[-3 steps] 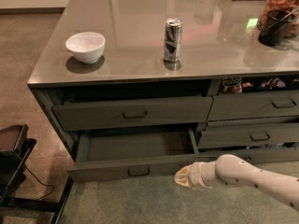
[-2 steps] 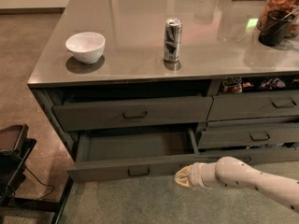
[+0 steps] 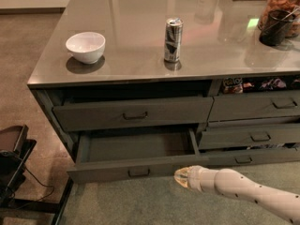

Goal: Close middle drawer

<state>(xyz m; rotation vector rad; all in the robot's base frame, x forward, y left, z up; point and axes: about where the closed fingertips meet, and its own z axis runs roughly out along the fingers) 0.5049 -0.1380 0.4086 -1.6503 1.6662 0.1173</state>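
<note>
The middle drawer (image 3: 108, 171) is seen pulled well out beyond the desk's (image 3: 131, 46) front edge, under its left part. The gripper (image 3: 182, 177) is held low against the right end of the drawer front. It is clenched.

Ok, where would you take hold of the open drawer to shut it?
By the small handle centred on the middle drawer's flat front, coming straight from the front, since the drawer is pulled well out. The gripper sits low, just right of that handle.
</note>
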